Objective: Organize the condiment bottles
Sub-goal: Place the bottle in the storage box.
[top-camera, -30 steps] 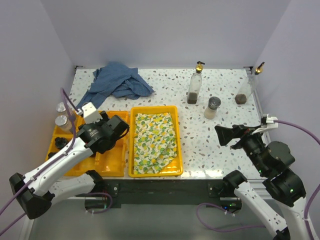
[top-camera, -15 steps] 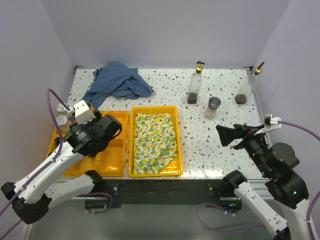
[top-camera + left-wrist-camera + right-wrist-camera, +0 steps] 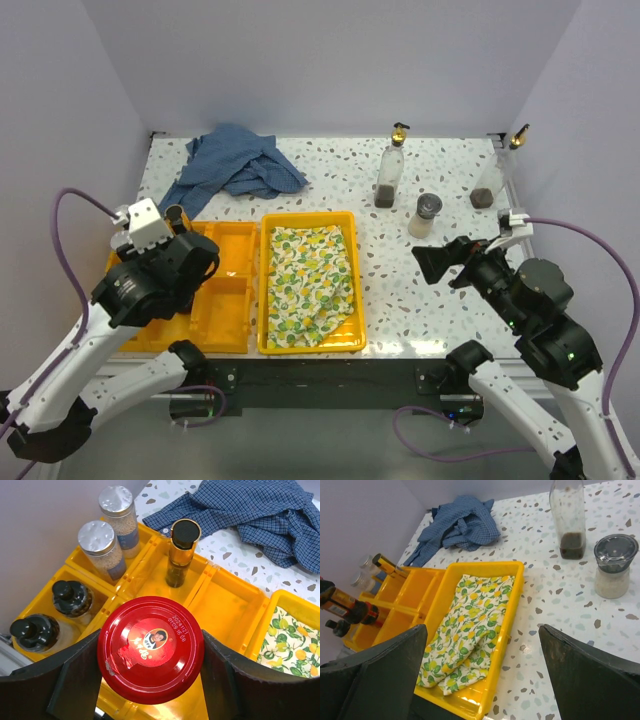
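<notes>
From above, a gold-spouted glass bottle, a grey-capped grinder and another spouted bottle stand unsorted on the speckled tabletop. At my left wrist, the left tool clasps a glossy red-lidded jar over the yellow plastic tray, which holds metal-capped shakers, dark pump bottles and a gold-collared bottle. At my right wrist, the right tool gapes, released.

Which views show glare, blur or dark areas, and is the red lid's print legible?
Left wrist: the red-lidded jar is sharp, lid print legible; the silver shaker caps glint. Right wrist: the right gripper's fingers are black, detail lost; yellow tray sharp. Top external: even light.
</notes>
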`<state>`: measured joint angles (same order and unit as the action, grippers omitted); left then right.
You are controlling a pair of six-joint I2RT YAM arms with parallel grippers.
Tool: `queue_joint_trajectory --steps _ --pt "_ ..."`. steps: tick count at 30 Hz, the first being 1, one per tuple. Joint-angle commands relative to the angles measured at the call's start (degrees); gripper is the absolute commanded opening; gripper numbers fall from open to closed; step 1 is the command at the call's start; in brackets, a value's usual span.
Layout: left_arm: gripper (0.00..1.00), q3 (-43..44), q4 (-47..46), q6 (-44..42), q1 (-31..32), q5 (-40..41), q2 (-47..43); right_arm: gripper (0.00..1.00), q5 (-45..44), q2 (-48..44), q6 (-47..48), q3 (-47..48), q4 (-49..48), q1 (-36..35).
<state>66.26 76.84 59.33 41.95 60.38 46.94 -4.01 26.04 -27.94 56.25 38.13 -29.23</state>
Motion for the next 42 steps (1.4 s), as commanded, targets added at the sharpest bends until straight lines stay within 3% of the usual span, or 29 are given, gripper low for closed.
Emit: queue_joint_trajectory --steps 1,10,22,28,32,35,39,42 --pt "0.0 2.91 -1.51 -7.72 -1.7 2.74 -4.3 0.99 3.92 0.85 -0.71 0.18 -4.72 -0.12" --pt "0.0 1.68 -1.52 -10.12 -1.7 -0.96 -14.68 0.99 12.36 5.33 -3.34 -1.4 -9.83 -0.21" --pt "0.0 0.11 -5.2 -13.97 -1.88 1.85 -22.24 0.99 11.83 5.24 -5.1 -4.3 -11.93 -0.21" --pt "0.0 0.36 -3.8 -11.79 -1.96 2.29 -20.14 0.98 15.43 9.72 -6.33 -4.75 -16.94 -0.12" --pt "0.0 0.19 -1.87 -8.71 -1.96 2.46 -17.68 0.95 20.43 18.31 -8.88 -4.39 -25.61 -0.3" --pt "0.0 0.27 -1.69 -8.27 -1.96 3.6 -15.31 0.94 21.5 25.16 -9.41 -3.78 -32.3 -3.54" --pt "0.0 1.76 -1.52 -5.64 -1.88 7.72 -12.41 0.95 15.01 35.96 -3.36 2.01 -35.31 -16.6" --pt "0.0 3.25 -1.52 -0.12 -1.96 11.24 -9.68 0.95 14.29 45.11 -0.54 10.08 -36.37 -22.33"
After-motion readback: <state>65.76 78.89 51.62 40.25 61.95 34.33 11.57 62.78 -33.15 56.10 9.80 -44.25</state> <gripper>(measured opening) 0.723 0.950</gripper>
